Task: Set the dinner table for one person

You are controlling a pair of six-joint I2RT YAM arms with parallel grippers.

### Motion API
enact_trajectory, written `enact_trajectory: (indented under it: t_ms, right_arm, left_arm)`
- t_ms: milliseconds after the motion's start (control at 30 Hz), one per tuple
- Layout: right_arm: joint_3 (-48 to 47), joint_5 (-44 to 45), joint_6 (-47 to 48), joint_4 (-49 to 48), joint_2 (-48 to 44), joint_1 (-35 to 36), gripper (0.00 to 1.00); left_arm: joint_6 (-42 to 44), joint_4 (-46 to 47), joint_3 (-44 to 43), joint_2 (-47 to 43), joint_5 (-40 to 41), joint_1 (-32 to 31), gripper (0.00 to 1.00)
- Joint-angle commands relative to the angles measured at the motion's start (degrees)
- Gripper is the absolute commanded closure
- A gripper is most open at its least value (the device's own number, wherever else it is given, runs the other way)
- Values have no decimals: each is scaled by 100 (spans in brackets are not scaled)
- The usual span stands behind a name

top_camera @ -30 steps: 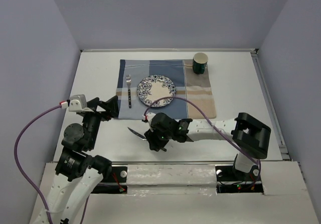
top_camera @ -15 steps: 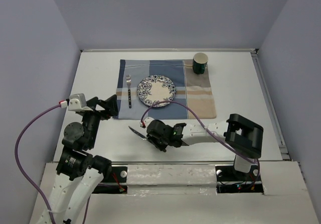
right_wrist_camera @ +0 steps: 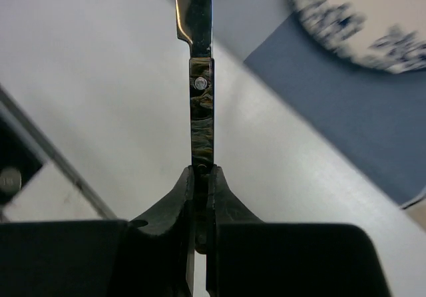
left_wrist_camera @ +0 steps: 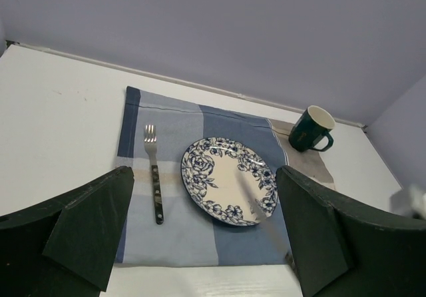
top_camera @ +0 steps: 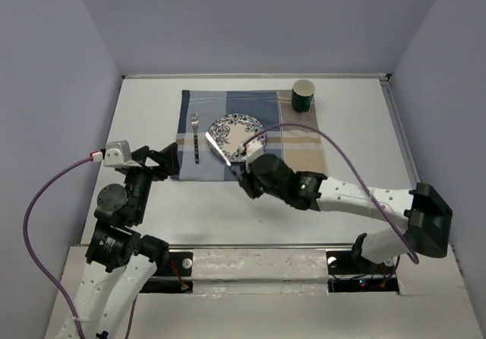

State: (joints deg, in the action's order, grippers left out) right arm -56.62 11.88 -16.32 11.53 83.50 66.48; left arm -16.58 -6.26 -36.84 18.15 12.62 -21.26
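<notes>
the white tabletop (top_camera: pixel 152 111) carries the whole setting. on its far half lies a striped cloth (top_camera: pixel 296 145) under a blue floral plate (top_camera: pixel 237 135). a fork (top_camera: pixel 195 137) sits just left of the plate, and a green mug (top_camera: pixel 303 95) stands to the plate's far right, on the cloth's corner. the missing piece is the knife (right_wrist_camera: pixel 202 110) — so the step in hand looks like carrying it to its spot. the right hand (right_wrist_camera: pixel 202 174) is pinched nearly closed on the end of the knife's dark handle, blade pointing away from the fingers. from above, the blade crosses the plate's near-left rim, seemingly in the air. the next move, i judge, calls for swinging it to the bare cloth right of the plate, turning it parallel to the fork, and lowering it before letting go. the left hand (top_camera: pixel 163 162) hangs wide open and holds nothing — near-left of the plate, beyond the fork.
</notes>
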Motion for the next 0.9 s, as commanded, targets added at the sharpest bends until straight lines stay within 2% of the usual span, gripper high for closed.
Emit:
enact_trajectory:
  t_ms: [0,200,400,667,867]
  right_arm:
    - [-112,1210,-152,-889,-239,-968,100]
    - [-665,1220,-161,-968,604,-2444,100]
    - [-859,817,-275,-1083,1405,-3359,100]
    - [-1176,307,-162,-1258,2125,-3686,100]
    - [-1360,368,-240,-1197,2565,-3791,100]
  left_arm:
    - [67,275,-95,-5,-67,43,1]
    - [67,266,-95,-40,-76,43,1]
    - [58,266,-87,-49,-146,43,1]
    - [58,283,-87,-48,-172,43,1]
    - [67,292,-87,-5,-190,43,1]
